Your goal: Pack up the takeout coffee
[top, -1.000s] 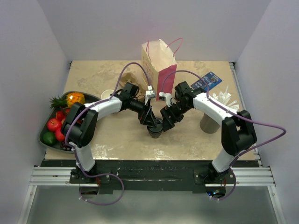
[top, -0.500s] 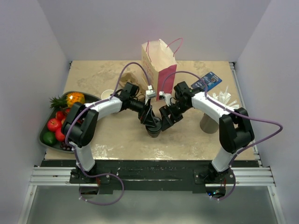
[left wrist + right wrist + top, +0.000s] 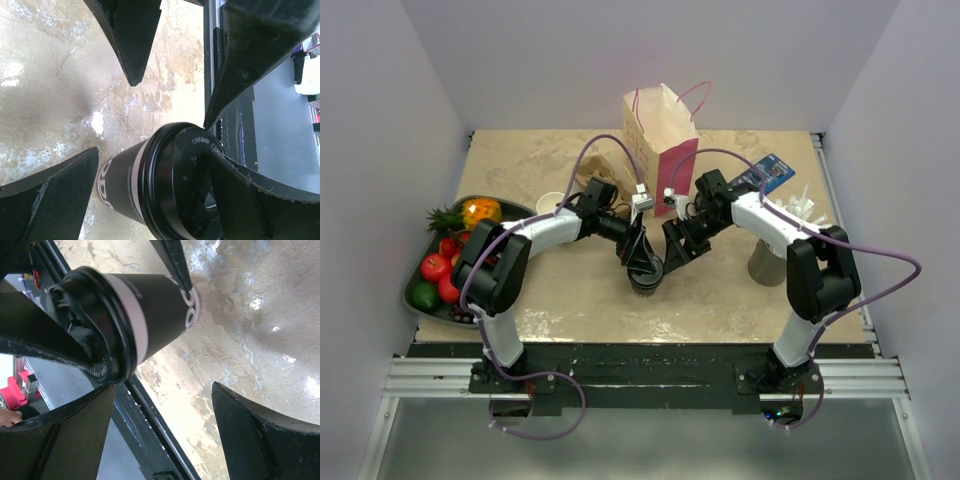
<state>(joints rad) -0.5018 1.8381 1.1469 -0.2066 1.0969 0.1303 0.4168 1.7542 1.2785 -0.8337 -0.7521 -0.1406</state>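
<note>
Some takeout coffee hidden behind left tool.

- The small paper coffee cup has a dark wall, a pale band just under the rim and white marks near its base.
- A round black plastic lid is seated on its rim.
- It stands upright on the mottled beige table, midway between the left and right edges, nearer the near edge.
</note>
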